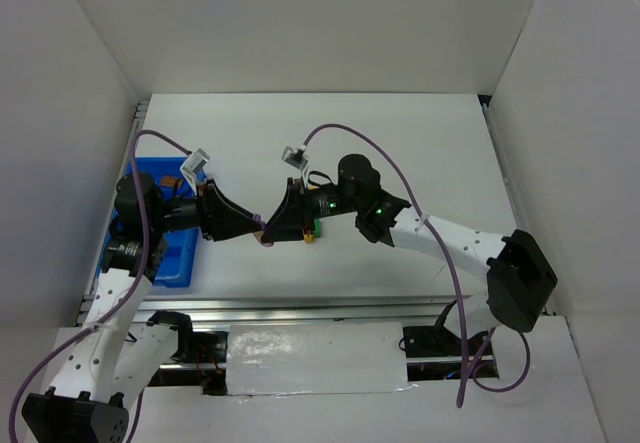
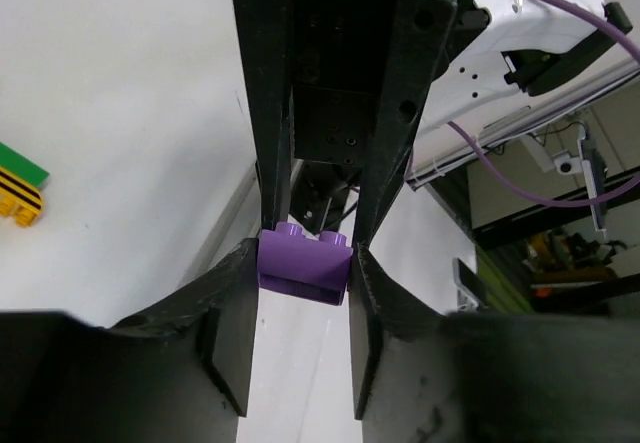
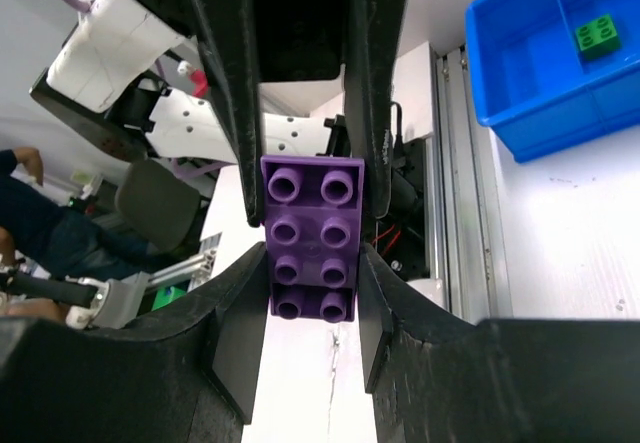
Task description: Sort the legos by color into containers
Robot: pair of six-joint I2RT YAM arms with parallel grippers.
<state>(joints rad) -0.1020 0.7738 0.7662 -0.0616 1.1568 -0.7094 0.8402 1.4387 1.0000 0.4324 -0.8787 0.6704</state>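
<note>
A: The brick [image 3: 310, 238] is smooth, glossy purple plastic. And the tray [image 3: 520, 128], away from the brick?
B: Also glossy plastic, blue. The table [image 3: 580, 243] beyond the brick looks white and matt.

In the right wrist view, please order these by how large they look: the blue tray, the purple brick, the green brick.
1. blue tray, partly cut off by the frame
2. purple brick, enlarged by nearness to the camera
3. green brick

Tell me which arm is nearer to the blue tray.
Left. The left arm lies across the tray. The right arm comes from the opposite side and ends right of the tray, where both arms hold a purple brick.
</note>
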